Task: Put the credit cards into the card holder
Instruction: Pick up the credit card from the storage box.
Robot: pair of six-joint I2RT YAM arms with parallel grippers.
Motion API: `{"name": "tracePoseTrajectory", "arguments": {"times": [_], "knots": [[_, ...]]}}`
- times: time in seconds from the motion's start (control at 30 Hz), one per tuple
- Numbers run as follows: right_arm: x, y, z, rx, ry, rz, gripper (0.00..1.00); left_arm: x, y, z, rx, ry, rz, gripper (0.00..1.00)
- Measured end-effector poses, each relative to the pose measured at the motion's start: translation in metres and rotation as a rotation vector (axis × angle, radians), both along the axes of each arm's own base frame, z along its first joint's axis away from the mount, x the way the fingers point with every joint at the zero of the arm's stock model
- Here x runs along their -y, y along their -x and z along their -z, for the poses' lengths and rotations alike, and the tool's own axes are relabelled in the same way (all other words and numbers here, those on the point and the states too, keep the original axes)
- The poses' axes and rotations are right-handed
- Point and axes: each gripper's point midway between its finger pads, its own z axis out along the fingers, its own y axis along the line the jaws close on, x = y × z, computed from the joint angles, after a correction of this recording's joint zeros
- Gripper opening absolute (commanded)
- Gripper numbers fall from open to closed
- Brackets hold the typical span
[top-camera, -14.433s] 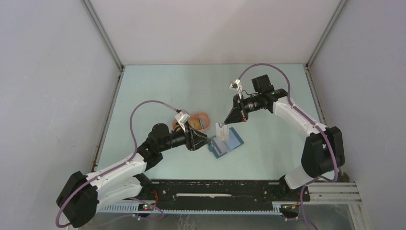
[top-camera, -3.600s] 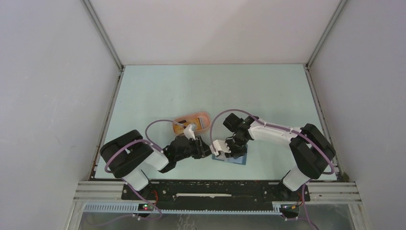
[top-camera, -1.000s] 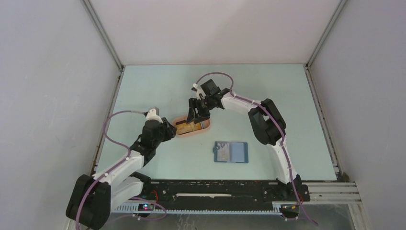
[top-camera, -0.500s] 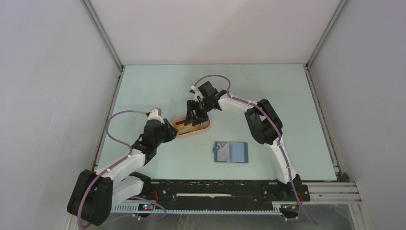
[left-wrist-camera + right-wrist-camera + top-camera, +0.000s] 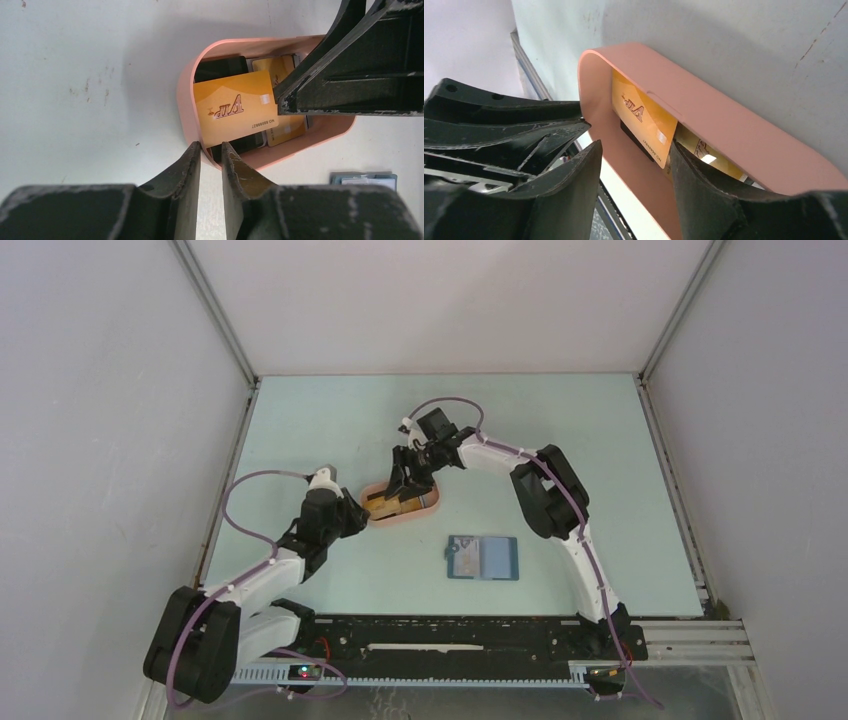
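A salmon-pink tray (image 5: 186,102) holds the credit cards. A yellow-orange card (image 5: 235,107) lies tilted on top of a black card (image 5: 220,68), with another yellow card (image 5: 287,130) beside them. My left gripper (image 5: 210,145) has its narrow jaws on either side of the tray's near rim (image 5: 370,521). My right gripper (image 5: 635,146) is open over the tray (image 5: 425,512). One of its fingers (image 5: 696,192) reaches inside against the orange card's (image 5: 644,117) edge. The dark-blue card holder (image 5: 482,558) lies open on the table, apart from both grippers, with a whitish card (image 5: 461,555) in its left half.
Both arms meet over the tray, left gripper (image 5: 360,514) and right gripper (image 5: 404,486) close together. The right arm's links arch across the middle of the table. A metal rail (image 5: 450,630) runs along the near edge, and walls enclose the other sides.
My left gripper's jaws have narrowed onto the tray's rim. The right gripper has moved across and well down into the tray. The card holder has not moved.
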Motion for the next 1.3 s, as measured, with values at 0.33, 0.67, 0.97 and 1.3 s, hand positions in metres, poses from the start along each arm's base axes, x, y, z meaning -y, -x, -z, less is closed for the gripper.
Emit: {"name": "tracePoseTrajectory", "arguments": {"times": [0.33, 0.67, 0.97, 1.3], "knots": [[-0.007, 0.007, -0.015, -0.056, -0.106, -0.033, 0.56, 0.006, 0.003, 0.0, -0.008, 0.018, 0.029, 0.25], [-0.002, 0.009, -0.003, -0.057, -0.035, -0.011, 0.36, 0.006, 0.003, 0.0, -0.009, 0.021, 0.033, 0.25], [0.001, 0.005, -0.006, -0.054, -0.048, -0.017, 0.03, 0.006, 0.003, -0.002, -0.005, 0.022, 0.032, 0.28], [0.023, -0.015, -0.023, 0.002, -0.083, -0.012, 0.0, 0.003, 0.003, -0.035, 0.092, 0.057, 0.01, 0.46]]}}
